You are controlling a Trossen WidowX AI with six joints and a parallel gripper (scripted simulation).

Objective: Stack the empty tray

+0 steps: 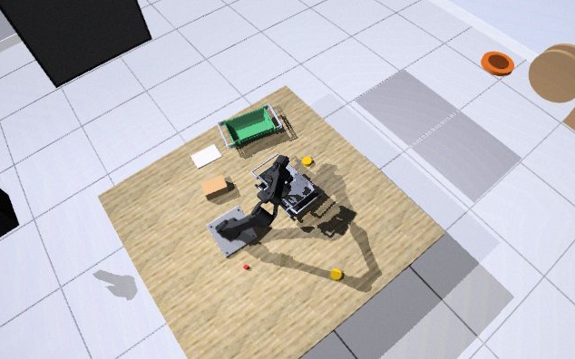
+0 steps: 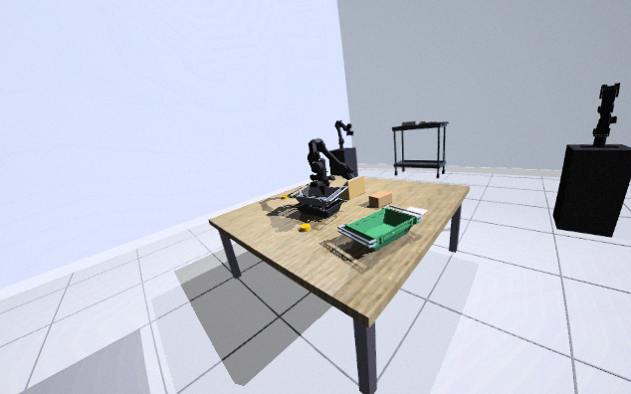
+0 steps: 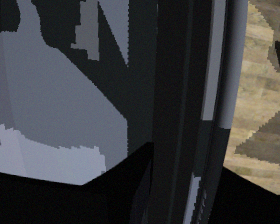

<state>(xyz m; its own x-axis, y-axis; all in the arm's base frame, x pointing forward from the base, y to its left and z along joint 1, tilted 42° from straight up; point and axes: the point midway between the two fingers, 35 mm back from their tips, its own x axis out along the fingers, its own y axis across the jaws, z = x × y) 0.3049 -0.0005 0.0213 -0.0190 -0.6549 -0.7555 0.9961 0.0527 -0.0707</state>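
Black tray (image 2: 319, 198), tilted, is grasped by the pincer (image 1: 271, 180) above the table (image 1: 195, 290).

Top view: high above, looking steeply down, tilted, far off; whole wooden table (image 1: 186, 290) plus surrounding floor in frame

Exterior view: standing height, off table corner, well back, facing room's far wall; shows table (image 2: 314, 264), arm (image 2: 319, 161) at far end, green tray (image 2: 378, 226) nearer

Both share table top, arm (image 1: 258, 213), green tray (image 1: 249, 127)

Wrist view: very close, dark tray wall (image 3: 184, 110) filling frame, strip of table at right
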